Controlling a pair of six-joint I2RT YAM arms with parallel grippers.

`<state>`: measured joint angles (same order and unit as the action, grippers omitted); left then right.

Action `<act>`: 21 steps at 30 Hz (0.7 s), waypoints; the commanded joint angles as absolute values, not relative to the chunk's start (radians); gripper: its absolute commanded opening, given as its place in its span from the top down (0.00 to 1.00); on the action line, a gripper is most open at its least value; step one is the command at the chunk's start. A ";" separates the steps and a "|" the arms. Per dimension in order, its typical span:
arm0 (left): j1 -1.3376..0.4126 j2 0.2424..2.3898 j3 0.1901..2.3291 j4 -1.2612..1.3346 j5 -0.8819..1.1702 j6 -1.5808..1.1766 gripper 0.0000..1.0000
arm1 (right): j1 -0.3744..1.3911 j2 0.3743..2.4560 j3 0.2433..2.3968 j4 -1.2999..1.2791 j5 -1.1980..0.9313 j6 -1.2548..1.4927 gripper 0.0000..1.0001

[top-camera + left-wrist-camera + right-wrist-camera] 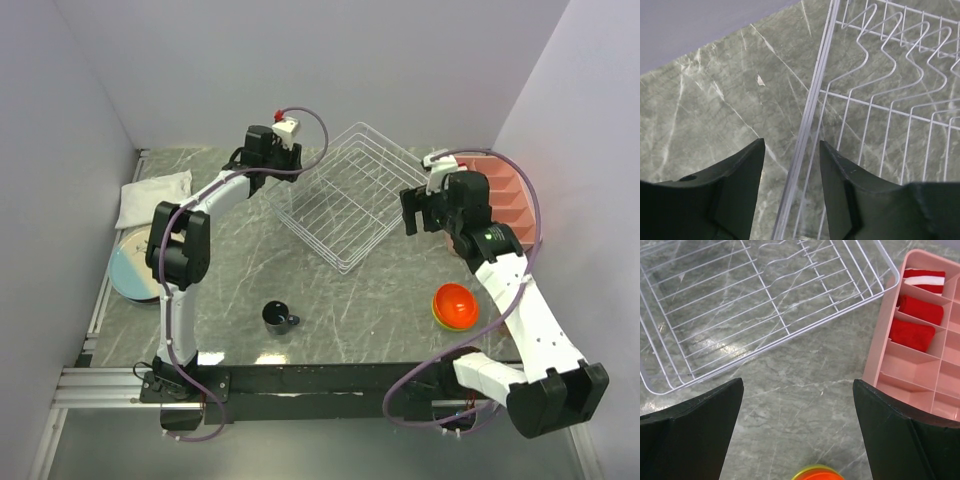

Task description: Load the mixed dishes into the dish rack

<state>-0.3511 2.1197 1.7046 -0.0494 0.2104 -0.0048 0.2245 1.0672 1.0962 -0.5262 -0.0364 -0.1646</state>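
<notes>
Rack (345,195): no dishes yet.
Left gripper (792,190): apart, straddling its rim, probably to reposition it.
Right gripper (797,430): wide apart, empty, near orange bowl (815,473).

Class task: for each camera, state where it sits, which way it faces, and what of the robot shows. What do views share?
Top external: above and behind the robot, looking down on both arms and the dish rack.
Left wrist: on the left arm, facing down past the left gripper at the rack's rim.
Right wrist: facing down past the right gripper at rack, pink tray, orange bowl.
Shared: the rack.
</notes>
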 commanded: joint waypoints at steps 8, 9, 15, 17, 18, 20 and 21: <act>-0.353 2.065 1.631 -0.048 0.203 -0.106 0.62 | 0.227 1.187 1.209 -0.508 -0.031 -0.143 0.03; -0.353 2.062 1.629 -0.049 0.198 -0.104 0.67 | 0.227 1.196 1.221 -0.512 -0.031 -0.138 0.03; -0.351 1.967 1.546 -0.034 0.068 -0.224 0.99 | 0.227 1.259 1.255 -0.531 0.023 -0.115 0.06; -0.351 1.927 1.487 -0.028 0.032 -0.337 0.99 | 0.225 1.292 1.258 -0.535 0.067 -0.089 0.06; -0.351 1.892 1.468 -0.031 0.003 -0.372 0.99 | 0.227 1.305 1.265 -0.544 0.067 -0.069 0.07; -0.354 1.858 1.422 -0.048 0.003 -0.448 0.99 | 0.227 1.342 1.273 -0.551 0.051 -0.052 0.07; -0.359 1.824 1.405 -0.051 0.002 -0.456 0.99 | 0.226 1.354 1.284 -0.554 0.045 -0.034 0.07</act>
<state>-0.3779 1.9709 1.4555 -0.0540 0.1055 -0.2562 0.2245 1.3048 1.2259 -0.5419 0.0235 -0.1017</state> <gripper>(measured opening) 0.034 0.934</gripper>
